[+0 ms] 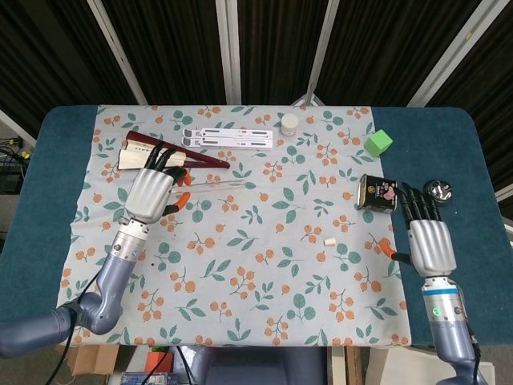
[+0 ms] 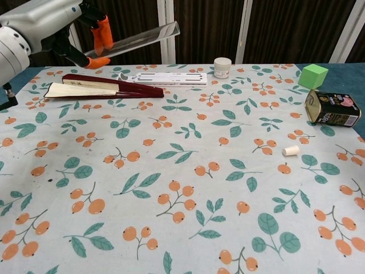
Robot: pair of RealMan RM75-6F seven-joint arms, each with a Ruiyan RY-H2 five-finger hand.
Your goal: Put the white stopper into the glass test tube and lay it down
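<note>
At upper left of the chest view, the left hand (image 2: 45,23) grips one clear glass test tube (image 2: 134,40) above the floral-clothed surface (image 2: 182,188). One small white stopper (image 2: 291,150) lies at right, near the released, spread-fingered right hand (image 1: 429,241).

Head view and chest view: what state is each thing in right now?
Glass test tube: lifted off the table, tilted, unstoppered.
White stopper: lying loose on the cloth.
Left robot hand: holds the tube.
Right robot hand: holds nothing, fingers apart.
Tin can: on its side.
Folding fan: partly open, flat.
Small jar: upright, lid on.
</note>
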